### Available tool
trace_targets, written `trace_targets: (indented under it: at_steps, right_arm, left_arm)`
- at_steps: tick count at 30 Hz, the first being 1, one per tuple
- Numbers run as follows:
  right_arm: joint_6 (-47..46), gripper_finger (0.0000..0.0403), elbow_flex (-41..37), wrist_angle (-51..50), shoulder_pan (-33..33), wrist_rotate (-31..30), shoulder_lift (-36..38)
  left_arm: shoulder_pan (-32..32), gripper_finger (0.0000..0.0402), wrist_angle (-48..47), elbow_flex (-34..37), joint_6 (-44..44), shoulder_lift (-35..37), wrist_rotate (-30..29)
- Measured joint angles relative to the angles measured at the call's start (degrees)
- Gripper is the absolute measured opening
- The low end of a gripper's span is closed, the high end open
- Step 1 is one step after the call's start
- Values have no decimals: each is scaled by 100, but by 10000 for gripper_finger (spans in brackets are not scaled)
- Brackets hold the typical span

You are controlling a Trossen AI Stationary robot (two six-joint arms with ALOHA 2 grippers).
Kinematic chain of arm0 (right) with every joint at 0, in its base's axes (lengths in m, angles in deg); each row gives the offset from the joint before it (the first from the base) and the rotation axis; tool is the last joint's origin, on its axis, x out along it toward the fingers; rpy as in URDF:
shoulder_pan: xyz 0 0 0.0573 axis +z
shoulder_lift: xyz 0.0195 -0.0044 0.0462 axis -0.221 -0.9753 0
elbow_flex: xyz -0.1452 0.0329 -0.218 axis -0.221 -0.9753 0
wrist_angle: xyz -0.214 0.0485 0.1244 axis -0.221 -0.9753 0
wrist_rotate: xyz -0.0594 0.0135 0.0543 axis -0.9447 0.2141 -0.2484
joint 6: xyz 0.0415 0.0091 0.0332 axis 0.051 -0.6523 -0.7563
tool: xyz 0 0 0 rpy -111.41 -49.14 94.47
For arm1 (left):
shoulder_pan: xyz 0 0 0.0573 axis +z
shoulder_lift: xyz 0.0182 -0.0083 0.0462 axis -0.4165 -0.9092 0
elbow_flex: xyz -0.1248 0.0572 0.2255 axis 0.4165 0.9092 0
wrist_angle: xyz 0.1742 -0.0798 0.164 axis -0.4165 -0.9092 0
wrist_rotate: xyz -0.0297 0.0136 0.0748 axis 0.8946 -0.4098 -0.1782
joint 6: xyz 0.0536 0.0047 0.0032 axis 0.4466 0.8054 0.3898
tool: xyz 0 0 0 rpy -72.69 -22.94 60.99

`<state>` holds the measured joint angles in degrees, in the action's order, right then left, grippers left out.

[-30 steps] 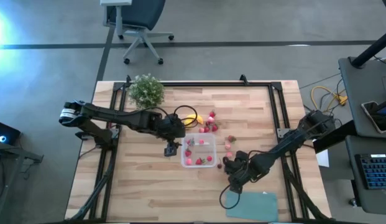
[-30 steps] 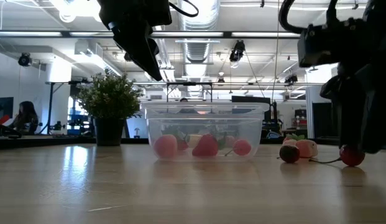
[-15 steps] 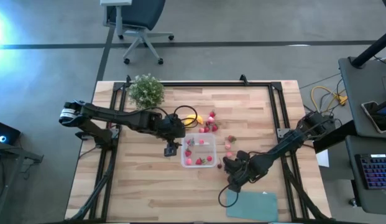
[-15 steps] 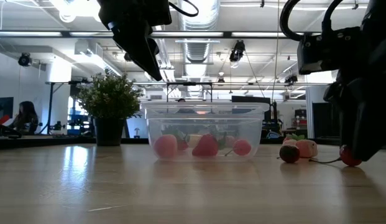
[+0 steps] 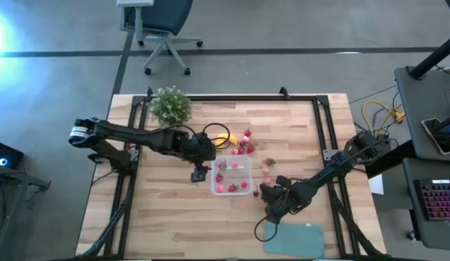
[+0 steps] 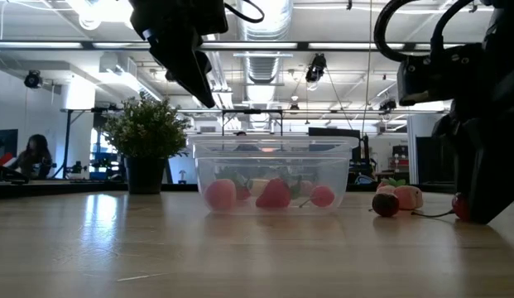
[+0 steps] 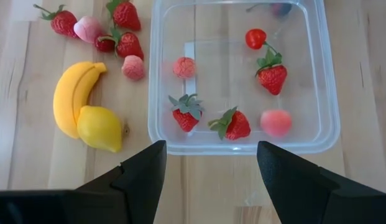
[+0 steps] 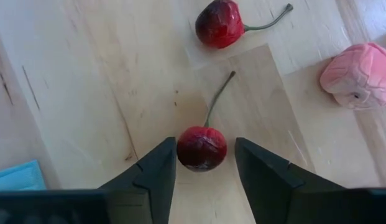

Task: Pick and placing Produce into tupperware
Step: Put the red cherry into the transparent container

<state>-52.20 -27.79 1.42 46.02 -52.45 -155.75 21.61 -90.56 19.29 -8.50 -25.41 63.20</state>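
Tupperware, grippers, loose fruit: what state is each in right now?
tupperware: lidless, holding several berries.
left gripper: open, above the tupperware's edge.
right gripper: open, straddling a cherry on the table.
banana and lemon: on the table, outside the tupperware.

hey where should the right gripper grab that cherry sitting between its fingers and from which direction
Grip the red cherry across its round body, coming straight down from above, as the right gripper is already lined up. Its open fingers flank the fruit, which lies on the table. The thin stem points away from the gripper, so it likely stays clear of both pads.
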Motion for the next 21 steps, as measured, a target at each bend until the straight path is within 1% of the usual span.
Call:
trace_targets:
  at_steps: [5,14,18,21]
  right_arm:
    - [3,155,0,-17,-2,4,22]
    - [-85,97,10,-56,-4,6,31]
    - [38,85,215,-133,-11,28,87]
    - [66,87,527,-566,-18,-277,288]
  left_arm:
    - [0,238,-80,0,2,0,0]
    - [0,238,-74,0,4,0,0]
    - [0,238,-72,0,5,0,0]
    - [0,238,-68,0,26,0,-3]
